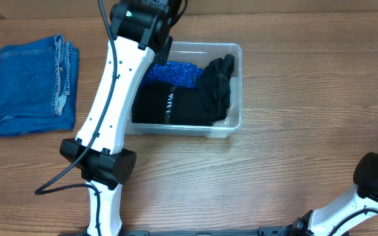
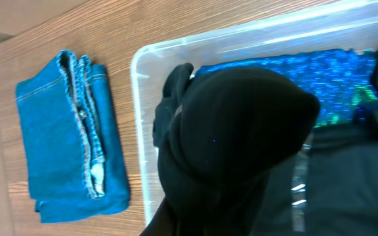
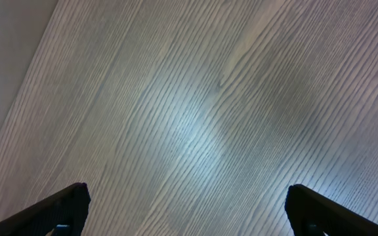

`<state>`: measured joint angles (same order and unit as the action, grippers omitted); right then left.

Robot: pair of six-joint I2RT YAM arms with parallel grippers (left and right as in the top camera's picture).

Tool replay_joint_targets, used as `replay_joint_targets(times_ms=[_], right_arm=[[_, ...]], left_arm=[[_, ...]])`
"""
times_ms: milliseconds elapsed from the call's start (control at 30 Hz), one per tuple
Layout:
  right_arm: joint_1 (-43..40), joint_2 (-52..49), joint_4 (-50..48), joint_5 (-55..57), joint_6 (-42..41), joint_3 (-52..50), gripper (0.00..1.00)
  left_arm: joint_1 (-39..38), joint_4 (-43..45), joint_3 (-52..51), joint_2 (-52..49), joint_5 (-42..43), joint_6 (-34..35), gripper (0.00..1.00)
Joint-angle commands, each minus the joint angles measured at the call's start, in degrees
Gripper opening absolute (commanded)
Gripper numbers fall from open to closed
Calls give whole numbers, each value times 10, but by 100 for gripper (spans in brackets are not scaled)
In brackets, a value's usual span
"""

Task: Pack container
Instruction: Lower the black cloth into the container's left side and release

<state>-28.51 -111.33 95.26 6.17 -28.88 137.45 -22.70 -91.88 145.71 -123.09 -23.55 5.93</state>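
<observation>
Container (image 1: 184,130): clear plastic tub at the middle of the wooden table (image 1: 294,170), long side toward me, already holding clothes.
Contents: black garment (image 1: 189,105) fills most of the tub, with one end bunched up against the right wall. Blue sparkly fabric (image 1: 172,72) shows beside it along the far side.
Left gripper (image 1: 165,51): reaches down at the tub's far left corner, jaws pressed together. In the left wrist view a mound of black cloth gathers at the fingers, so I take it that cloth is pinched. I judge it is there to put the black cloth it holds into the tub.
Folded denim (image 1: 31,85): lies on the table well left of the tub, outside it. It is probably the next item to pack.
Right gripper (image 3: 189,200): spread wide over bare wood at the table's far right, holding nothing. I read it as parked clear of the left arm (image 1: 113,98).
Progress: partly packed, as I judge it, with the denim not yet in.
</observation>
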Motion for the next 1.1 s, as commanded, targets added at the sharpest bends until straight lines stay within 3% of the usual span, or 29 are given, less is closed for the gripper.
replay_joint_targets(times_ms=[0, 300, 600, 733, 900, 933, 967, 1067], right_arm=[[-1, 3, -2, 2, 0, 6, 100], [-1, 3, -2, 2, 0, 6, 100], [-1, 3, -2, 2, 0, 6, 100], [-1, 3, -2, 2, 0, 6, 100], [-1, 3, -2, 2, 0, 6, 100], [-1, 3, -2, 2, 0, 6, 100], [-1, 3, -2, 2, 0, 6, 100], [-1, 3, -3, 2, 0, 6, 100]], left_arm=[[25, 0, 10, -2, -24, -22, 4], [34, 0, 6, -8, -38, -30, 4], [42, -10, 6, -76, -49, -20, 4], [32, 0, 6, -89, -7, -14, 4], [8, 57, 6, -100, 104, -12, 4], [4, 69, 6, -100, 127, -12, 6], [1, 78, 6, -100, 146, -12, 15], [-12, 120, 6, -100, 217, -12, 51]])
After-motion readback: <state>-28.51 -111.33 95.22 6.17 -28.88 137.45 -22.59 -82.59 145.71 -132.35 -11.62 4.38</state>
